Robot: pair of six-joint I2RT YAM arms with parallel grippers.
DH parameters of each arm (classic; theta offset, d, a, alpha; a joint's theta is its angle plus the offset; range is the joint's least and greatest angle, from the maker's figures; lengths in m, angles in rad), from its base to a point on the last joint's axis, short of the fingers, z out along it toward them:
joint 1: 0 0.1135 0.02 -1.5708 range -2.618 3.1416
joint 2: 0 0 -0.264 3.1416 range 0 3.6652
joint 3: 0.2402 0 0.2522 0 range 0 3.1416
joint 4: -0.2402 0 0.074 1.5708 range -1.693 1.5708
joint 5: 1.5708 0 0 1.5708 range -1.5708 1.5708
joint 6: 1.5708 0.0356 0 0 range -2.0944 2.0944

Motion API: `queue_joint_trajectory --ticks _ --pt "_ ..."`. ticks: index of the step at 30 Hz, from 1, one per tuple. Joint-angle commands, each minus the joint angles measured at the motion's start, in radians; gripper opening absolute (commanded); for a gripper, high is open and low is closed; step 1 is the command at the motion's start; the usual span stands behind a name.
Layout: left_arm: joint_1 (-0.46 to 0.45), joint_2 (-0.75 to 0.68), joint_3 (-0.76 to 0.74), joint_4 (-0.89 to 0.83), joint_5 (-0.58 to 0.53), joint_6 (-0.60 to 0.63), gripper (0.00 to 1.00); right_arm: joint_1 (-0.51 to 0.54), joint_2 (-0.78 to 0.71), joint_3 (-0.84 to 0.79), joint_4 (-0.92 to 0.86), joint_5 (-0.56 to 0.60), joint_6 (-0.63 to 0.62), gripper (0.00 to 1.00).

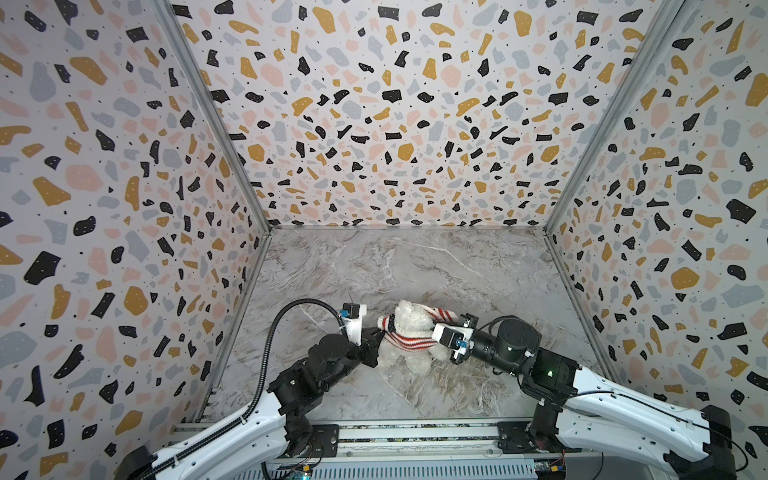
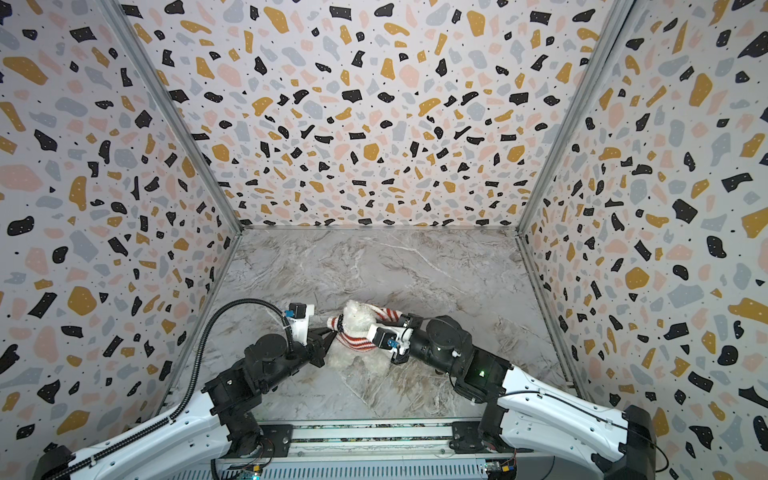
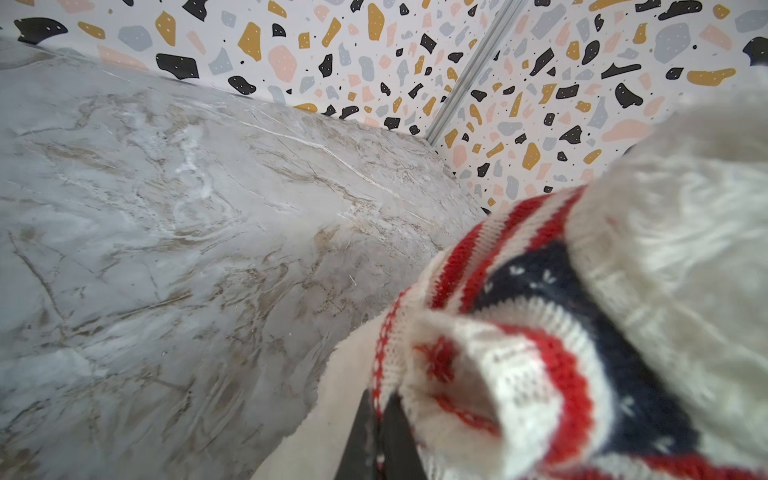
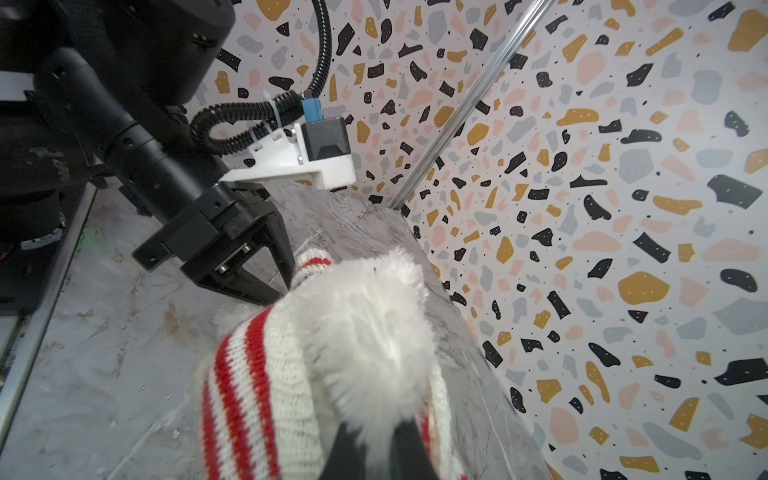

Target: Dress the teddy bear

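Closest to the lens, in the right wrist view: two dark fingers (image 4: 345, 451) of the right gripper (image 4: 375, 432), pressed nearly together and clenched on the red-and-white sweater (image 4: 249, 386), with white fur of the teddy bear (image 4: 365, 328) bulging in front of them. Further in the same view: left gripper (image 4: 286, 292), tips almost meeting at a striped cuff.

From the left wrist camera: black fingers very close to each other, pinching the red-stitched hem of the knit. Only a thin gap between them, filled by the hem. Beside it, a navy patch with white flecks, and more fur.

In both top views: teddy bear (image 1: 409, 324) (image 2: 358, 324) held upright over the marble table (image 1: 415, 266), near the front edge, about in the middle, between the two grippers. Head up, legs down. Sweater wrapped around the body as a striped band and stretched sideways, one end at each gripper. Whether the bear's limbs are through the sleeves: cannot tell.
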Motion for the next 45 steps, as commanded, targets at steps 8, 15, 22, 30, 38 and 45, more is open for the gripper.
queue_joint_trajectory --ticks 8,15,22,30,38,45 --pt "-0.003 -0.025 0.087 -0.15 -0.1 0.148 0.48 -0.137 0.061 0.092 -0.107 -0.316 -0.061 0.0" --pt "-0.004 -0.081 0.141 -0.169 0.044 0.224 0.58 -0.225 0.16 0.212 -0.211 -0.366 -0.204 0.0" --pt "-0.008 -0.093 0.236 -0.193 0.144 0.287 0.63 -0.341 0.196 0.308 -0.261 -0.457 -0.298 0.0" --pt "-0.008 0.057 0.435 -0.239 0.176 0.44 0.64 -0.322 0.226 0.35 -0.317 -0.496 -0.355 0.0" --pt "-0.007 0.256 0.617 -0.375 0.223 0.62 0.68 -0.288 0.232 0.351 -0.347 -0.467 -0.392 0.0" --pt "-0.006 0.331 0.666 -0.445 0.249 0.684 0.69 -0.267 0.227 0.338 -0.348 -0.49 -0.41 0.0"
